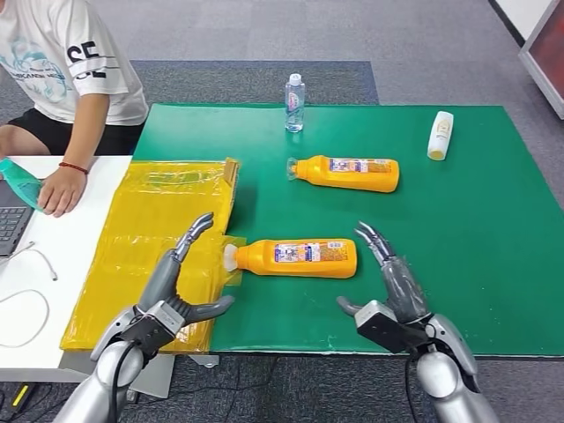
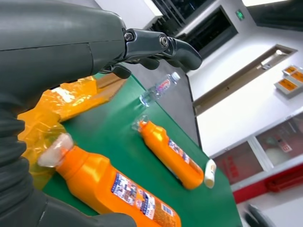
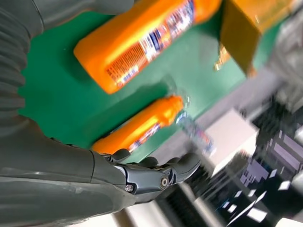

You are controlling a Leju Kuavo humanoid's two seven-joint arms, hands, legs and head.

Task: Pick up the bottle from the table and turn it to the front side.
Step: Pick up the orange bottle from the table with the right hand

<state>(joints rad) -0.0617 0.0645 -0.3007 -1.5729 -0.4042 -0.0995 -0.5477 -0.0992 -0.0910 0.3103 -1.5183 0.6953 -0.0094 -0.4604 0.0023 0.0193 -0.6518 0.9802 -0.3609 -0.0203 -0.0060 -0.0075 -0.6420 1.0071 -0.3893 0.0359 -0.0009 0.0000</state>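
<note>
An orange bottle [image 1: 296,257] with a white cap lies on its side near the front of the green mat [image 1: 465,229], cap pointing left, label up; I also see this bottle [image 2: 114,182] [image 3: 143,38] close up in both wrist views. My left hand [image 1: 176,295] hovers open over the yellow bag, just left of the cap. My right hand [image 1: 389,291] is open just right of the bottle's base. A second orange bottle [image 1: 345,173] [image 2: 169,153] [image 3: 143,127] lies farther back.
A yellow plastic bag [image 1: 146,247] covers the table's left part. A small clear water bottle [image 1: 294,102] stands at the mat's far edge, a white bottle [image 1: 440,135] lies at the far right. A person [image 1: 63,79] sits at the far left, hand by a laptop [image 1: 13,220].
</note>
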